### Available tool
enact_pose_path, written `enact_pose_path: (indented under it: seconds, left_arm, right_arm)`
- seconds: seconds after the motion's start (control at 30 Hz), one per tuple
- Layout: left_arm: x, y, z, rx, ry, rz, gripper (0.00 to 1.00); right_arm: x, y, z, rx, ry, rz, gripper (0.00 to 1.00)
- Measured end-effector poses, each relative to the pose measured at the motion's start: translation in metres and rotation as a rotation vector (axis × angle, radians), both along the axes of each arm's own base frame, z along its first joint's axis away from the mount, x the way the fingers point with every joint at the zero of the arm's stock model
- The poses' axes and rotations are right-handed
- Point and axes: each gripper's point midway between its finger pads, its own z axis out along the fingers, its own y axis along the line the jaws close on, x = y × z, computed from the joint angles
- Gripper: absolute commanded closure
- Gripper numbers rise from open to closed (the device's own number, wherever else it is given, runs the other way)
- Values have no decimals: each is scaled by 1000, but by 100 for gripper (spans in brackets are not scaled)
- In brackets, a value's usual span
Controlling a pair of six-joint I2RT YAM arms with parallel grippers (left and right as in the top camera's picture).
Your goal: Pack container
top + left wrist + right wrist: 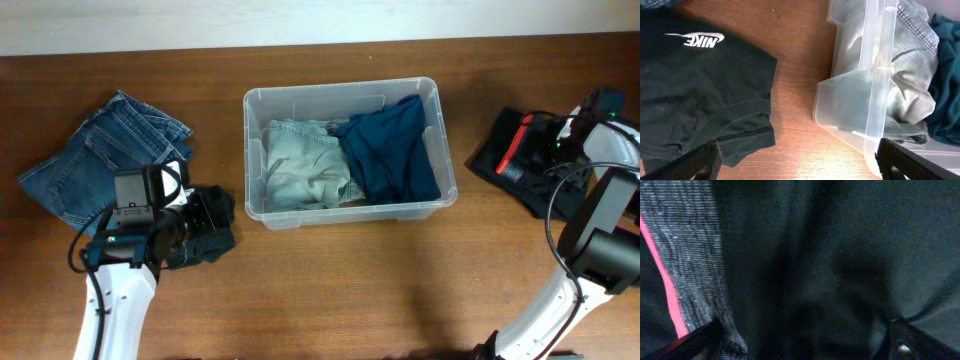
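Nearest the robot, the left gripper (799, 164) hangs low over the table (350, 290) with its fingers spread wide and nothing between them. Under it lies a dark T-shirt (700, 90), folded flat, its white Nike logo (695, 39) facing up. Bare wood shows between the shirt's hem and the bin's corner.

Over on the right, the right gripper (805, 342) is also splayed wide, nose down over a black garment (815, 255). The fabric fills the wrist view, and a pink-red stripe (670, 295) runs along a grey knit panel at the left. Whether the fingertips press into the cloth cannot be told.

In the middle of the table, between the two arms, sits the container (345, 212). It is a large rectangular bin of clear, slightly milky plastic with rounded corners and a thick rolled rim. From the left wrist its near corner shows a stepped moulding in the wall, and the clothes inside read through the plastic. It stands upright and open-topped, and it is already loaded. A pale denim garment (300, 165) is bunched in the left half. A teal garment (395, 150) fills the right half and laps up against the far right corner.

Furthest back on the left, folded blue jeans (90, 160) lie flat on the table beside the T-shirt, well apart from the container.
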Motion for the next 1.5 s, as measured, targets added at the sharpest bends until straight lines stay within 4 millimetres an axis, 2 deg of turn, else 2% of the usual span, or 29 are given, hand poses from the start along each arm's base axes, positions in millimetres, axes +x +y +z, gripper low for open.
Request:
enact_pose_path:
  seconds: [0.13, 0.37, 0.57, 0.7, 0.9, 1.07, 1.27, 1.37, 1.5]
  left_arm:
    - [0, 0, 0, 0, 0, 0, 1]
    - [0, 0, 0, 0, 0, 0, 1]
    - [0, 0, 0, 0, 0, 0, 1]
    - [0, 0, 0, 0, 0, 0, 1]
    - [0, 0, 0, 0, 0, 0, 1]
    - [0, 0, 0, 0, 0, 0, 1]
    - [0, 0, 0, 0, 0, 0, 1]
    - [0, 0, 0, 0, 0, 0, 1]
    - [0, 0, 0, 0, 0, 0, 1]
  right_arm:
    - [2, 1, 0, 4, -5, -1, 66]
    - [4, 3, 2, 13, -9, 9, 94]
    - [4, 6, 7, 36, 11, 11, 96]
    - [1, 12, 19, 74, 40, 16, 96]
    - [15, 9, 65, 70, -3, 23, 96]
    - [22, 10, 112, 36, -74, 35, 96]
    - [29, 29, 166, -17, -179, 81, 96]
    - [28, 36, 179, -26, -199, 95, 96]
    - [24, 36, 178, -37, -178, 90, 96]
